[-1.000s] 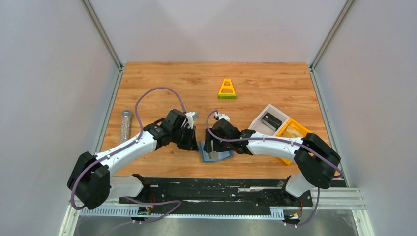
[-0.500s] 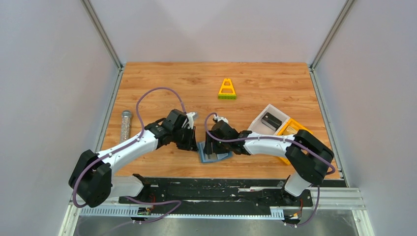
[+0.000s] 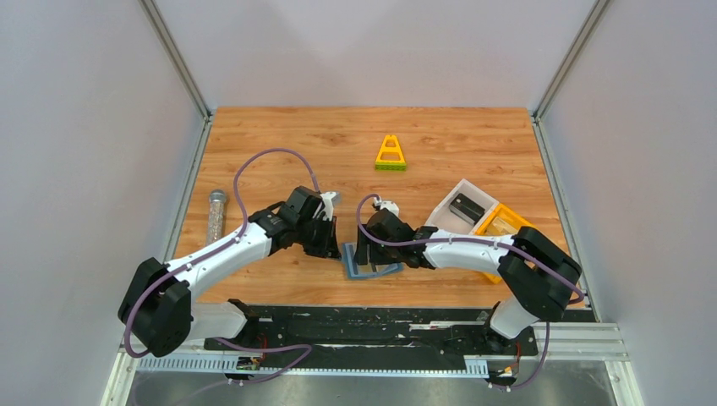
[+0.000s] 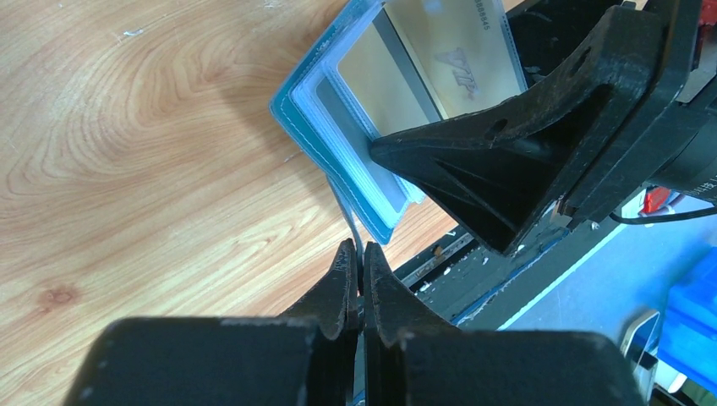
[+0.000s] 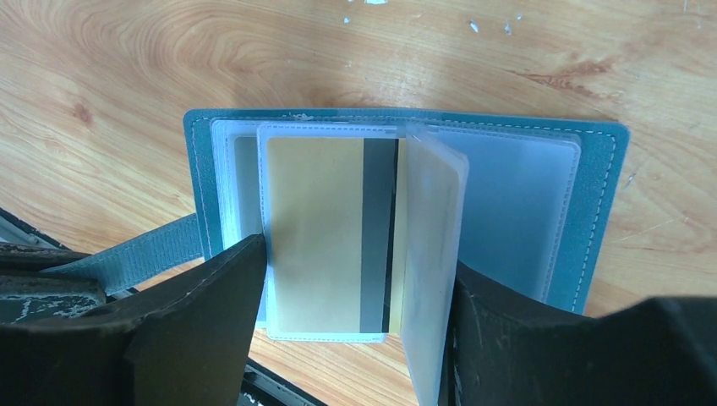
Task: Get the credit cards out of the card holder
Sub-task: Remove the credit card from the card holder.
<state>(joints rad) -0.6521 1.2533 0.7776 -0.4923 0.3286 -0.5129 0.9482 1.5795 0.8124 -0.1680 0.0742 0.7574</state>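
The card holder (image 3: 376,269), a slate-blue wallet, lies open near the table's front edge. It also shows in the left wrist view (image 4: 338,127) and the right wrist view (image 5: 600,194). Its clear sleeves hold a gold credit card (image 5: 325,228) with a dark stripe, which also shows in the left wrist view (image 4: 457,51). My left gripper (image 4: 358,258) is shut on the wallet's strap tab (image 5: 144,258) at its left edge. My right gripper (image 5: 355,338) is open, straddling the sleeves from the front. One sleeve page (image 5: 431,254) stands up against its right finger.
A white bin (image 3: 452,196) holding a dark flat rectangle (image 3: 467,207) and a yellow bin (image 3: 507,222) stand at the right. A yellow triangular frame (image 3: 390,154) lies at the back. A grey cylinder (image 3: 216,216) lies at the left edge.
My right gripper has shifted slightly over the wallet, and the sleeves now show more open. The left arm has stayed in place on the strap.
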